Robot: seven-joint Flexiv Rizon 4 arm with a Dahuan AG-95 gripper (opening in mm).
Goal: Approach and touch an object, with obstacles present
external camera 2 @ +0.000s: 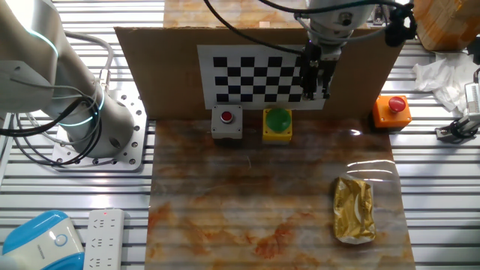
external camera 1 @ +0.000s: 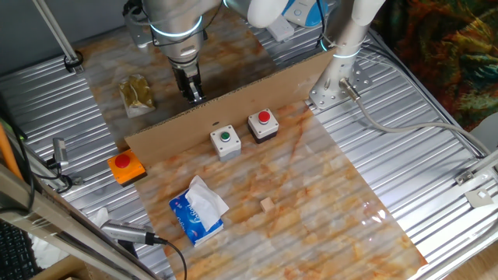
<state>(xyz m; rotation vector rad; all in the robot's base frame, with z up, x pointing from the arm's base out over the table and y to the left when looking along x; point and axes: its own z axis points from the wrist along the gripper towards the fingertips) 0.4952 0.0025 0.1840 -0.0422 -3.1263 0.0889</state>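
Observation:
My gripper [external camera 1: 193, 93] [external camera 2: 316, 88] points down on the checkerboard side of an upright cardboard wall [external camera 1: 257, 97] [external camera 2: 161, 67]. Its fingers stand close together and hold nothing. In the other fixed view it hangs above and just right of a green button on a yellow box [external camera 2: 277, 124]. A red button on a grey box [external camera 2: 226, 123] stands left of that. Both are hidden behind the wall in one fixed view. A gold foil bag [external camera 1: 137, 95] [external camera 2: 354, 210] lies on the same side, apart from the gripper.
An orange box with a red button [external camera 1: 126, 167] [external camera 2: 392, 110] sits at the wall's end. Beyond the wall are a green button on a white box [external camera 1: 226, 141], a red button on a white box with a black base [external camera 1: 263, 124], a tissue pack [external camera 1: 198, 210] and a small wooden cube [external camera 1: 268, 204].

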